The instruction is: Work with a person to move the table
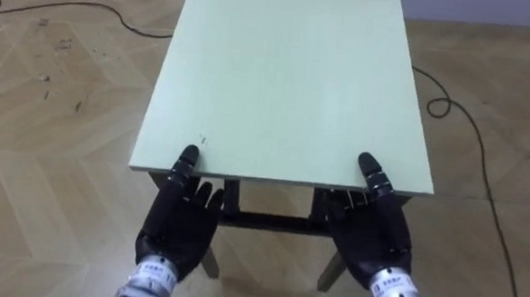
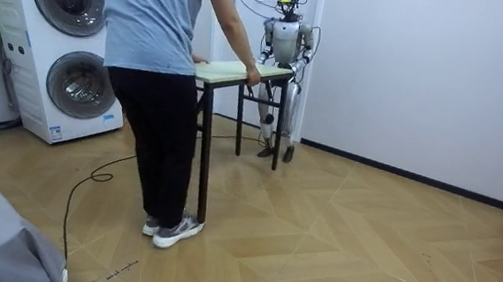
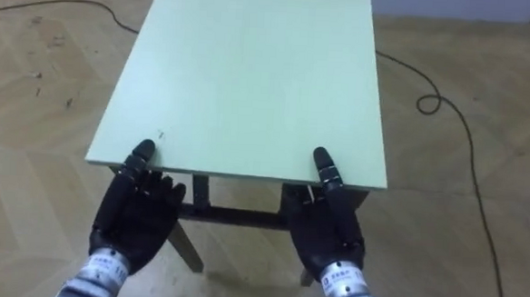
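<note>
A small table with a pale green top (image 1: 287, 77) and dark legs stands in front of me. My left hand (image 1: 178, 221) grips its near edge at the left corner, thumb on top and fingers underneath. At the right corner my right hand (image 1: 370, 231) grips the same edge in the same way. In the room view a person (image 2: 155, 45) in a grey shirt stands at the opposite end of the table (image 2: 232, 72) with both hands on it. I stand at the end nearest the white wall.
A dark cable (image 1: 466, 123) loops over the wooden floor to the right of the table, and another cable (image 1: 72, 7) runs at the far left. Two stacked washing machines (image 2: 65, 41) stand at the room view's left. Open floor lies at the room view's right.
</note>
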Controlling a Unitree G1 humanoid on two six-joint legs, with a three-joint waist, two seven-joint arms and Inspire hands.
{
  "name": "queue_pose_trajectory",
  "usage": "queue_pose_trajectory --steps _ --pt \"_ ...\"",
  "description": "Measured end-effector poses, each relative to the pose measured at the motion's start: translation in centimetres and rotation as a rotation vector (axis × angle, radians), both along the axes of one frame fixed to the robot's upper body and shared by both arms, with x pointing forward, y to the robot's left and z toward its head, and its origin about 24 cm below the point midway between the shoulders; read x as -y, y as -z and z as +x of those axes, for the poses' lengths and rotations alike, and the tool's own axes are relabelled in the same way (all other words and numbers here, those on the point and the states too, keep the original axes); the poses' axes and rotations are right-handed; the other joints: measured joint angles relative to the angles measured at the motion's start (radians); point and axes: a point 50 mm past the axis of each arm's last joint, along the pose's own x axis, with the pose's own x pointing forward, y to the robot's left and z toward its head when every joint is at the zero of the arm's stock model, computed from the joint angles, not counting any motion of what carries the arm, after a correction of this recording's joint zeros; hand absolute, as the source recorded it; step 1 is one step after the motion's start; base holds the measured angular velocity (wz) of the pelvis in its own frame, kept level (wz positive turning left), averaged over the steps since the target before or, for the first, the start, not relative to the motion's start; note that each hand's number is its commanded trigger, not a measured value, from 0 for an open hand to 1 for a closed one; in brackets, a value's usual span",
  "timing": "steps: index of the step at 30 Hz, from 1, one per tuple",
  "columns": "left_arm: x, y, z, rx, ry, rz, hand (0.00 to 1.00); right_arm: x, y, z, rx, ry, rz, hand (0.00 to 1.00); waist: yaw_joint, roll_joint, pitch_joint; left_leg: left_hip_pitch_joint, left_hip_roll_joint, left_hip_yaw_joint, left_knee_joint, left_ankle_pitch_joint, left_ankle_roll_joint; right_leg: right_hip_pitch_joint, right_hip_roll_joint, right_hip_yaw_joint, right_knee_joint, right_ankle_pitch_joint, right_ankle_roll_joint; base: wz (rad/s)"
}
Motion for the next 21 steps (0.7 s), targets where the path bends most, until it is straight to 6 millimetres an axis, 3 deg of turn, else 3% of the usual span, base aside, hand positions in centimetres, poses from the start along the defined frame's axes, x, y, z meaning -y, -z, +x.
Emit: queue_pose_trajectory --steps 1,2,3,4,6,9,10,12,13,15,16,18,20,21 --pt "0.0 0.0 0.0 0.001 0.001 0.001 1.0 0.0 0.0 0.0 0.001 0.001 0.0 1.0 -0.003 0.001 -0.0001 0.033 0.004 -0.001 -0.007 0.0 -0.002 -0.011 0.0 -0.005 0.013 -0.002 -0.003 0.28" --pt "0.0 -0.1 0.0 0.005 0.001 0.0 1.0 0.0 -0.1 0.0 0.007 0.002 -0.002 1.0 -0.005 0.01 0.001 0.102 0.016 -0.008 -0.02 0.016 -0.023 -0.034 0.006 -0.009 0.038 -0.004 -0.006 0.06" --pt "0.1 -0.2 0.1 0.008 0.002 0.0 1.0 0.1 -0.2 0.1 0.01 0.004 -0.006 1.0 -0.008 0.017 0.0014 0.131 0.018 -0.01 -0.04 0.017 -0.024 -0.047 0.008 -0.016 0.052 -0.005 -0.007 0.14" --pt "0.1 -0.3 0.3 0.015 0.006 0.003 1.0 0.1 -0.2 0.1 0.014 0.013 -0.01 1.0 -0.013 0.019 0.0028 0.156 0.012 -0.01 -0.109 -0.014 -0.034 -0.072 0.003 -0.024 0.081 -0.004 -0.004 0.16" --pt "-0.3 -0.3 0.2 0.014 -0.004 0.012 1.0 -0.3 -0.2 0.0 0.015 0.002 -0.004 1.0 -0.018 0.01 0.0014 0.164 -0.027 -0.019 -0.198 -0.018 -0.036 -0.104 -0.018 -0.013 0.073 0.03 -0.004 0.06" --pt "-0.4 -0.4 0.3 0.024 -0.012 0.01 1.0 -0.5 -0.3 0.0 0.028 0.002 -0.004 1.0 -0.018 0.019 0.0002 0.171 -0.043 -0.045 -0.287 -0.045 -0.054 -0.139 -0.02 -0.012 0.057 0.068 -0.016 0.04" --pt "-0.4 -0.4 0.3 0.027 -0.013 0.009 1.0 -0.6 -0.4 0.0 0.032 0.003 -0.004 1.0 -0.018 0.028 -0.001 0.186 -0.038 -0.05 -0.317 -0.085 -0.054 -0.156 -0.014 -0.033 0.06 0.077 -0.025 0.05" --pt "-0.1 -0.6 0.6 0.038 -0.004 0.004 1.0 -0.5 -0.5 0.2 0.043 0.018 -0.005 1.0 -0.019 0.037 0.0007 0.197 -0.021 -0.06 -0.382 -0.156 -0.046 -0.191 -0.001 -0.061 0.065 0.094 -0.036 0.1" --pt "0.0 -0.6 0.7 0.038 0.0 0.003 1.0 -0.4 -0.6 0.3 0.047 0.021 -0.007 1.0 -0.019 0.037 0.0008 0.195 -0.021 -0.063 -0.393 -0.171 -0.042 -0.202 -0.002 -0.065 0.068 0.101 -0.037 0.0" --pt "0.6 -0.8 1.1 0.041 0.001 -0.012 1.0 -0.2 -0.9 0.8 0.064 0.028 -0.012 1.0 -0.017 0.038 0.0013 0.161 -0.025 -0.063 -0.384 -0.209 -0.025 -0.243 -0.009 -0.069 0.076 0.127 -0.038 -0.06" --pt "0.9 -0.8 1.4 0.042 0.004 -0.023 1.0 0.0 -1.1 1.2 0.074 0.034 -0.023 1.0 -0.017 0.035 0.0011 0.128 -0.04 -0.065 -0.366 -0.221 -0.002 -0.27 -0.023 -0.067 0.076 0.15 -0.035 -0.04" --pt "1.2 -0.6 1.6 0.025 0.002 -0.032 1.0 0.3 -0.9 1.5 0.069 0.036 -0.037 1.0 -0.024 0.032 0.0013 0.096 -0.066 -0.063 -0.358 -0.201 0.028 -0.281 -0.05 -0.055 0.059 0.185 -0.021 0.03" --pt "1.2 -0.3 1.4 0.006 -0.001 -0.04 1.0 0.6 -0.7 1.2 0.06 0.044 -0.057 1.0 -0.024 0.031 0.0014 0.091 -0.114 -0.06 -0.374 -0.171 0.054 -0.276 -0.08 -0.042 0.023 0.231 -0.004 0.05" --pt "1.1 -0.3 1.3 0.003 -0.001 -0.038 1.0 0.6 -0.6 1.1 0.056 0.044 -0.056 1.0 -0.024 0.03 0.0014 0.091 -0.126 -0.059 -0.378 -0.164 0.059 -0.274 -0.085 -0.037 0.015 0.242 -0.003 -0.04"
